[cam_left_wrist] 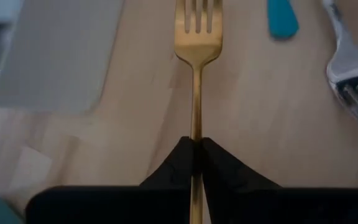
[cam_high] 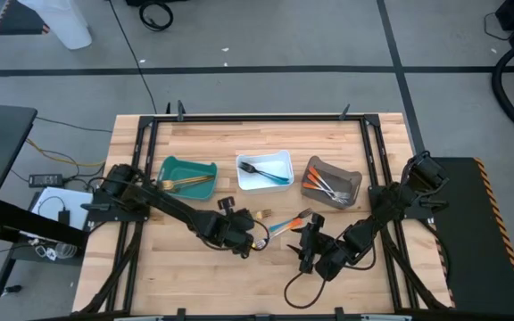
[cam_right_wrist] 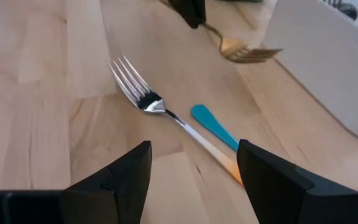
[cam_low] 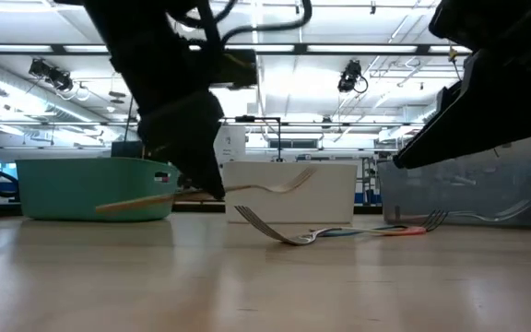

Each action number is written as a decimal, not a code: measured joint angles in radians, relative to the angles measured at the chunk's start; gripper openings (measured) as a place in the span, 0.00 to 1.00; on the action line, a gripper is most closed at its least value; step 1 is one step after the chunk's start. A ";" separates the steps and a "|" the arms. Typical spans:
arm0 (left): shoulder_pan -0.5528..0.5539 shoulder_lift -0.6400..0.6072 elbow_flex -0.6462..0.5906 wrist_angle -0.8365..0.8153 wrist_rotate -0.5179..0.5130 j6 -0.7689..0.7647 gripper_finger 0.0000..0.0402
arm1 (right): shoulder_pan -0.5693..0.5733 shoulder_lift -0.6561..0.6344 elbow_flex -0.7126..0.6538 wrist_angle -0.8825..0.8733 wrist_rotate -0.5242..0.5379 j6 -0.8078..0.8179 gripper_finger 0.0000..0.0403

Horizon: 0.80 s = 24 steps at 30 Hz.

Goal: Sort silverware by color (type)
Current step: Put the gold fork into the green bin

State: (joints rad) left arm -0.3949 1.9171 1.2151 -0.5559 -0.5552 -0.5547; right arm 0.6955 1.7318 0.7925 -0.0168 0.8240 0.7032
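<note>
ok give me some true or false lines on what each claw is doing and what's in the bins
1. The left claw is shut on a gold fork. True.
2. The right claw is holding the orange-handled fork. False: it is open above that fork, which lies on the table.
3. The teal bin holds gold pieces. True.
4. The white bin has nothing in it. False: it holds blue-handled silverware.
5. The gold fork is lifted off the table. True.

You are in a lab or workshop hall: ceiling strip lights [cam_low: 358,48] and mounted cameras [cam_low: 350,76] overhead, taped lines on the grey floor [cam_high: 266,69], cables [cam_high: 157,15] around the wooden counter [cam_high: 203,281].
</note>
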 joint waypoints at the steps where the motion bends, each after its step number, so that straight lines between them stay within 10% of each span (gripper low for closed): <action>1: -0.001 -0.001 0.000 0.008 -0.015 0.012 0.06 | 0.003 0.000 0.000 0.002 0.008 -0.004 0.60; 24: -0.004 0.000 -0.047 0.205 -0.078 0.298 0.06 | -0.059 -0.055 0.000 -0.003 -0.263 -0.123 0.60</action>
State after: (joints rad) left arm -0.3986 1.9167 1.1683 -0.3510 -0.6332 -0.2567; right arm 0.6369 1.6770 0.7925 -0.0195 0.5609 0.5803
